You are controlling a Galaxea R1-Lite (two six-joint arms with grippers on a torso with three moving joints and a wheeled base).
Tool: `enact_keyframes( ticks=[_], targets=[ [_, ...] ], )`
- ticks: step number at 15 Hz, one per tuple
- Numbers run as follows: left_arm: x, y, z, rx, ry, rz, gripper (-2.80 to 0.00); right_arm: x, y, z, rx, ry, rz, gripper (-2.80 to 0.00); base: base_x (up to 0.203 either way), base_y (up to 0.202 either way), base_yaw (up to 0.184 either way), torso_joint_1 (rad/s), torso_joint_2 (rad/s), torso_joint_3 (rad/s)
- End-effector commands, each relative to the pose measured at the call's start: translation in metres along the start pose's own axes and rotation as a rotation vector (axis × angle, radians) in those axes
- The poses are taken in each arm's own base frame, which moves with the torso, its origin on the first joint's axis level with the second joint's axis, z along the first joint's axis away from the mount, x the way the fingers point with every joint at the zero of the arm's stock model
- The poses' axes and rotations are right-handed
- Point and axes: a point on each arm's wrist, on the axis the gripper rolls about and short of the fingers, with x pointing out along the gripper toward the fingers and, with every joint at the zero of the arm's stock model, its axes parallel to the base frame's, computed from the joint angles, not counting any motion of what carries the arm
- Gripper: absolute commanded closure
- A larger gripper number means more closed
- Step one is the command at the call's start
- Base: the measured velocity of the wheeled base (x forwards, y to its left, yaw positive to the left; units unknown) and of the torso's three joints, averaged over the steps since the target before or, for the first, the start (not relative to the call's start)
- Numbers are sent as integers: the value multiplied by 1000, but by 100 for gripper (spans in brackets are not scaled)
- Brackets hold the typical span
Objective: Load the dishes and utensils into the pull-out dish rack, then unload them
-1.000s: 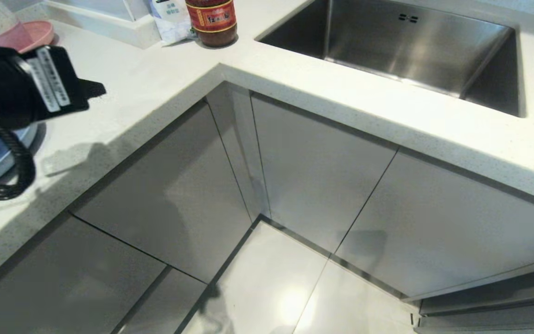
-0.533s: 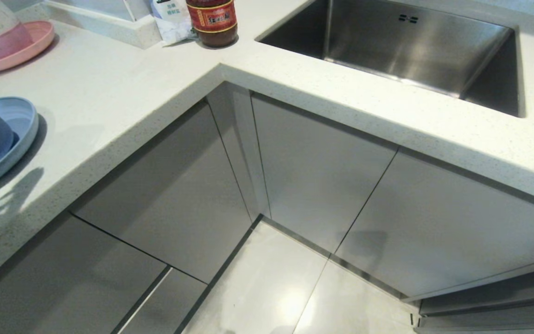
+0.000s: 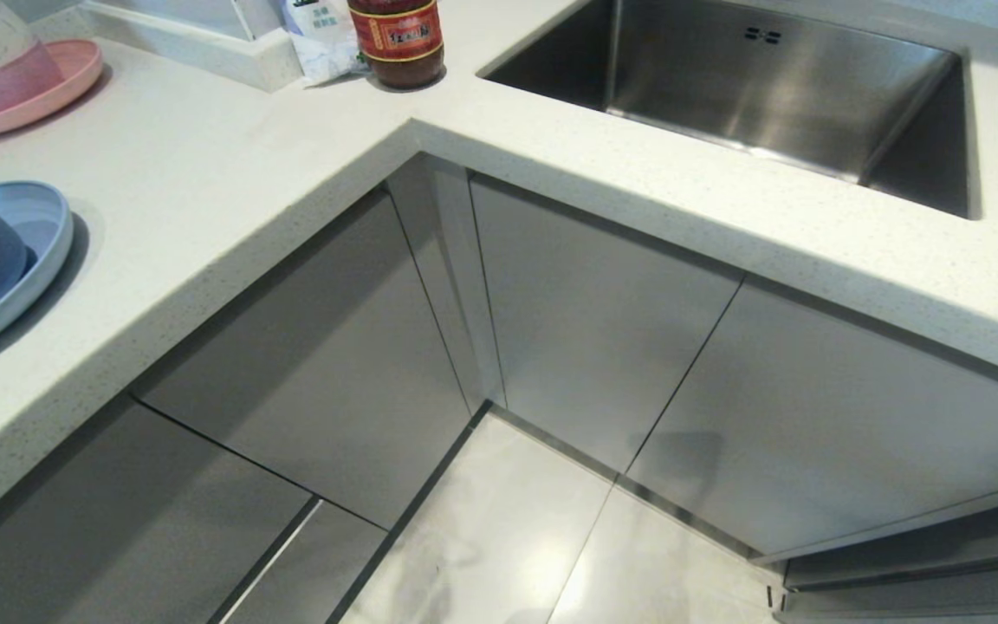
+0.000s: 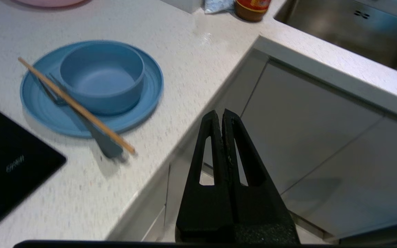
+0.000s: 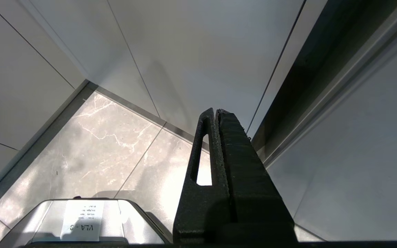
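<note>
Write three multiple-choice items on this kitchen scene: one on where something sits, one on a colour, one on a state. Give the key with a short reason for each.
1. Where is the small blue bowl?
A. In the sink
B. On the blue plate
C. On the floor

2. What colour is the plate at the far end of the countertop, beyond the blue one?
A. Pink
B. Green
C. Black

3. How do the jaws of the left gripper stand?
A. Wide open
B. Shut on the chopsticks
C. Shut, holding nothing

Key: B, the bowl stands on the blue plate on the countertop, with the chopsticks and fork laid beside it. A, the far plate is pink. C, the jaws are pressed together with nothing between them, off the counter edge.
</note>
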Motion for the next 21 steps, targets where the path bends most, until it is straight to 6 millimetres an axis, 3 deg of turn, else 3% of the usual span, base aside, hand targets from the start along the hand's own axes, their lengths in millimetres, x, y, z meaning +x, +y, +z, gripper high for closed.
enact_keyframes(
  ticks=[1,6,9,16,21],
  targets=[
    [-32,-4,-32,11,-37,5,0,0,0,0,0,-2,1,0,0,0,0,0,0,0],
    [-35,0,-69,25,-42,-30,0,0,0,0,0,-1,1,0,0,0,0,0,0,0],
    [-35,5,-108,61,-47,-43,0,0,0,0,0,-3,0,0,0,0,0,0,0,0],
    [2,14,-177,108,-90,-24,0,0,0,0,0,-2,1,0,0,0,0,0,0,0],
    [11,17,-211,105,-36,-23,0,0,0,0,0,-1,1,0,0,0,0,0,0,0]
  ],
)
